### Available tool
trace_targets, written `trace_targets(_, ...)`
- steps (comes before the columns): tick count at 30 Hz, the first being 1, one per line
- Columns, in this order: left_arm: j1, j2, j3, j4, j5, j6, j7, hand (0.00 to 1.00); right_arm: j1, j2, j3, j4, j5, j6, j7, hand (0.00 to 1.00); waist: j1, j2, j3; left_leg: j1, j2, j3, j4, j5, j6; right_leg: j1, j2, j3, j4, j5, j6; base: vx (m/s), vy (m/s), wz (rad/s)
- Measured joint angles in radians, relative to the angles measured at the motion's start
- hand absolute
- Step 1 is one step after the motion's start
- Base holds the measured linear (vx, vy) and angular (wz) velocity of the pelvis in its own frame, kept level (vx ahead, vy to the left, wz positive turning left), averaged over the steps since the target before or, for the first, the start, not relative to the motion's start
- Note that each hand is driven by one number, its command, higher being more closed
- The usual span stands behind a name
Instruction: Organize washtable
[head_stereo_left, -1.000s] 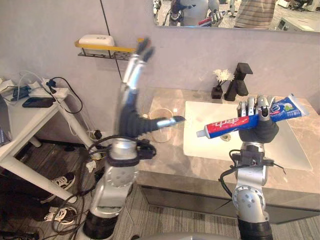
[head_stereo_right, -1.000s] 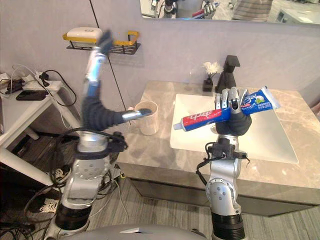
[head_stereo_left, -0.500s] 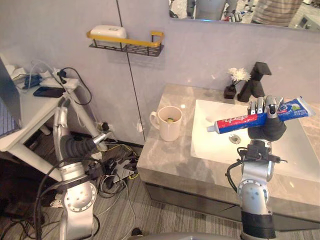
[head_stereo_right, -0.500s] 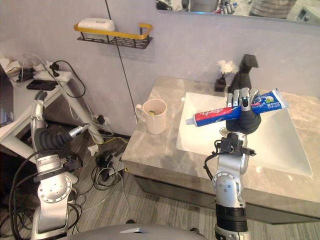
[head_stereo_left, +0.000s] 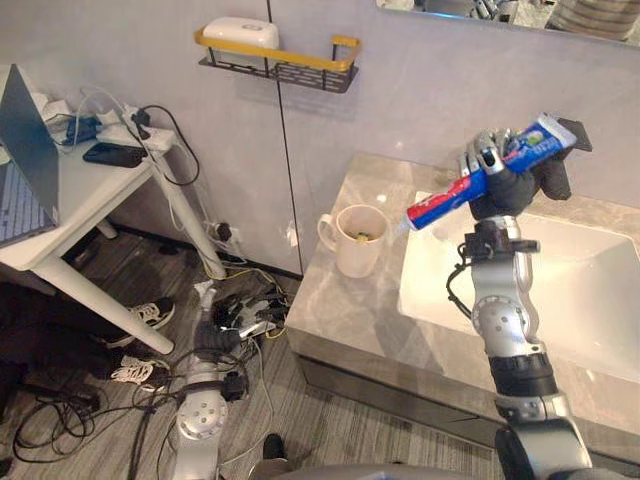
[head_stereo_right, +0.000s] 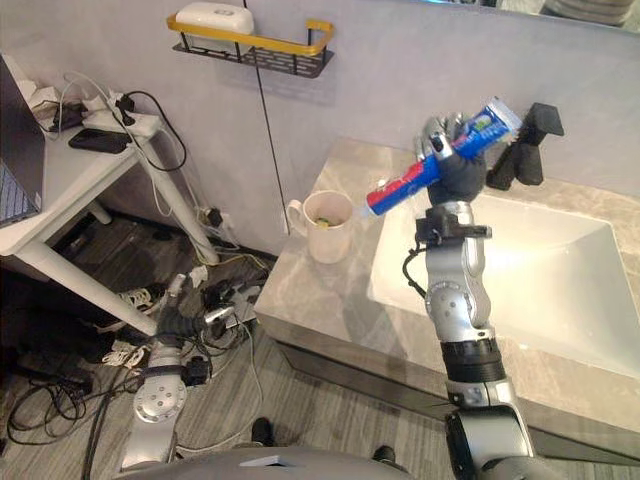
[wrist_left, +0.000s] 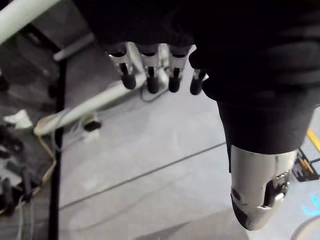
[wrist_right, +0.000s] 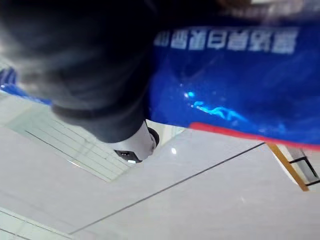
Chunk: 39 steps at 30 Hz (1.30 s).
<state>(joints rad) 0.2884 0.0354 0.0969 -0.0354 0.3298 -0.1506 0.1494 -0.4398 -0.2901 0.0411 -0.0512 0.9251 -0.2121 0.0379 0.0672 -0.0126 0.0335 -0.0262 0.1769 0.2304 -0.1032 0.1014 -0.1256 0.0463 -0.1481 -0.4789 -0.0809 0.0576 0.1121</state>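
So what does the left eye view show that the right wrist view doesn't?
The left eye view takes in the room: a mug on the counter, the sink, a wall shelf, a side table. The right wrist view gives a close-up of the blue side and red edge of the toothpaste tube. Shared: that tube, gripped in the right robot hand.
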Motion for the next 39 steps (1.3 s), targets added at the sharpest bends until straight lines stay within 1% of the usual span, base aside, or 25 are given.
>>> trace_targets(3,0.000,0.001,-0.028,0.014,-0.010,0.000,-0.014,0.00,-0.077,-0.047,0.059,0.066,-0.015,0.029,0.000,1.00,0.002,-0.001,0.001,-0.001,0.000,0.000,0.000,0.002,0.001,-0.001,0.000,0.000,0.002,0.000,0.000,0.00,0.000,0.00)
trace_targets(6,0.001,0.002,-0.040,0.040,-0.010,0.000,-0.021,0.00,-0.128,-0.080,0.095,0.094,-0.041,0.044,0.003,1.00,0.003,-0.003,0.002,-0.005,0.000,0.000,0.000,0.004,0.002,-0.007,0.000,0.001,0.003,0.000,0.000,0.00,0.000,0.00)
trace_targets(9,0.004,0.002,-0.063,0.042,-0.011,0.000,-0.029,0.00,-0.184,-0.138,0.122,0.099,-0.055,0.061,0.005,1.00,0.006,-0.012,0.009,-0.009,0.000,-0.001,0.000,0.005,0.001,-0.010,0.000,0.000,0.002,0.001,-0.001,0.00,0.000,0.00)
trace_targets(14,0.004,0.002,-0.070,0.044,-0.020,0.000,-0.034,0.00,-0.270,-0.177,0.125,0.102,-0.058,0.062,0.005,1.00,0.008,-0.015,0.011,-0.021,0.000,-0.003,0.003,0.010,0.001,-0.020,0.000,-0.002,0.002,0.002,-0.001,0.00,0.000,0.00)
trace_targets(17,0.004,0.003,-0.089,0.045,-0.020,0.000,-0.034,0.00,-0.311,-0.215,0.162,0.104,-0.104,0.062,0.010,1.00,0.008,-0.015,0.011,-0.023,0.000,-0.003,0.009,0.018,-0.004,-0.020,0.000,-0.003,0.002,0.002,-0.002,0.00,0.000,0.00)
trace_targets(23,0.002,-0.001,-0.109,0.076,-0.020,0.000,-0.035,0.00,-0.370,-0.248,0.203,0.135,-0.151,0.062,0.031,1.00,0.005,-0.013,0.012,-0.024,0.001,-0.002,-0.001,0.025,-0.003,-0.020,0.001,-0.004,0.003,0.006,-0.005,-0.02,0.005,0.01)
trace_targets(27,0.001,0.000,-0.107,0.076,-0.020,0.000,-0.035,0.00,-0.370,-0.256,0.204,0.132,-0.163,0.062,0.049,1.00,0.008,-0.013,0.013,-0.035,0.000,0.000,-0.001,0.029,0.003,-0.030,0.001,-0.005,0.000,0.012,-0.006,-0.05,0.015,0.00)
trace_targets(34,0.003,0.000,-0.108,0.076,-0.020,0.000,-0.035,0.00,-0.370,-0.274,0.244,0.129,-0.201,0.068,0.072,1.00,0.016,-0.013,0.013,-0.036,0.000,0.008,-0.001,0.031,0.005,-0.032,0.002,-0.003,-0.008,0.020,-0.007,-0.01,0.003,-0.02)
trace_targets(39,0.003,0.000,-0.108,0.075,-0.020,0.000,-0.036,0.00,-0.369,-0.273,0.244,0.126,-0.212,0.069,0.072,1.00,0.022,-0.013,0.014,-0.038,0.000,0.007,-0.001,0.031,0.005,-0.033,0.002,-0.003,-0.008,0.024,-0.007,0.00,0.000,0.00)
